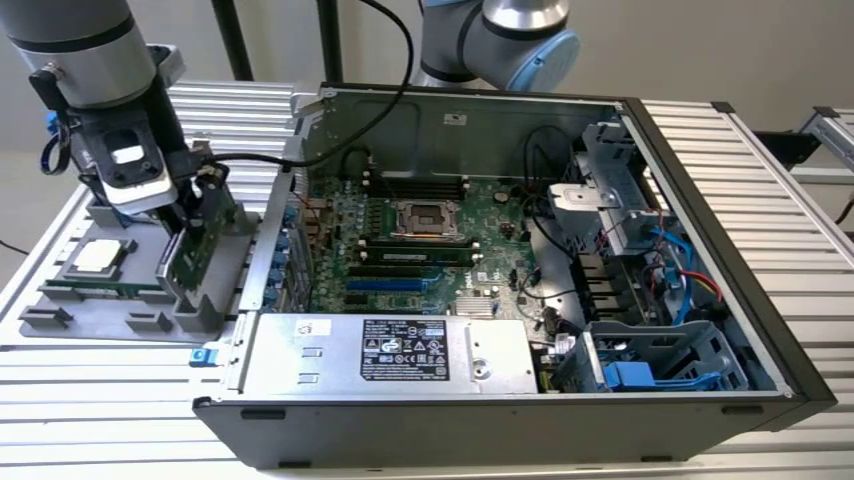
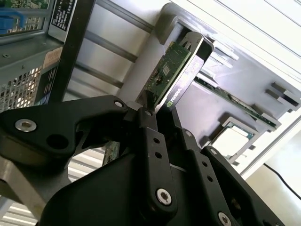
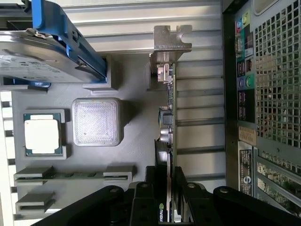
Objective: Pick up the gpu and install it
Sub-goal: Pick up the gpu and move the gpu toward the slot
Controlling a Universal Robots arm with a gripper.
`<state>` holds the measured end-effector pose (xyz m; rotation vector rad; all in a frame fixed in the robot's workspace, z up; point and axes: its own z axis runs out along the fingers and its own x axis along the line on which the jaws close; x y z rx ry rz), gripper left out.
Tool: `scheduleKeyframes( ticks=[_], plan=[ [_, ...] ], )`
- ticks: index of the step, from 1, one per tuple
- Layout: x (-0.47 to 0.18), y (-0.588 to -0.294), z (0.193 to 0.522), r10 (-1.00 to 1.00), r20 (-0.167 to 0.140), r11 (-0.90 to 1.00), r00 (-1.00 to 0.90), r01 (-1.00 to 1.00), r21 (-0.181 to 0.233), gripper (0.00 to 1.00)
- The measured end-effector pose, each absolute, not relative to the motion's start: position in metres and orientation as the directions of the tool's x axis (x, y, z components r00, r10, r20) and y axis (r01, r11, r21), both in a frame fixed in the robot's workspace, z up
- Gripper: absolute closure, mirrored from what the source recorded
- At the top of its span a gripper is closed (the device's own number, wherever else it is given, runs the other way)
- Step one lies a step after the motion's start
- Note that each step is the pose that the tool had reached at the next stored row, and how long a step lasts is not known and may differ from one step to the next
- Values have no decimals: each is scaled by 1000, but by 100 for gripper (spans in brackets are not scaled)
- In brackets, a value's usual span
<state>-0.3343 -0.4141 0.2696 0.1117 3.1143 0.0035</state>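
Sitting open-sided on the table, the computer case (image 1: 467, 430) has the grey holder tray (image 1: 80, 310) just beside it, at the exterior view's left. The gpu (image 1: 200, 255) stands on edge in that tray, near the case wall. My gripper (image 3: 168, 172) pinches the card's upper edge between its fingers.

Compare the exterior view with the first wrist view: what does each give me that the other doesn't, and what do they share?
Exterior view: the interior of the open computer case, with motherboard and power supply. First wrist view: the silver end bracket of the gpu, and the case's rear panel of ports and mesh. Both: the gripper shut on the gpu, which stands upright in the grey tray, with the processor chip nearby.
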Motion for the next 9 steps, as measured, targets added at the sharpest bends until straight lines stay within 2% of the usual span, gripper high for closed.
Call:
scheduleKeyframes(
  ticks=[9],
  plan=[
    [-334, -414, 274, 72, -25, 997, -997, 72, 3, 100]
  ],
)
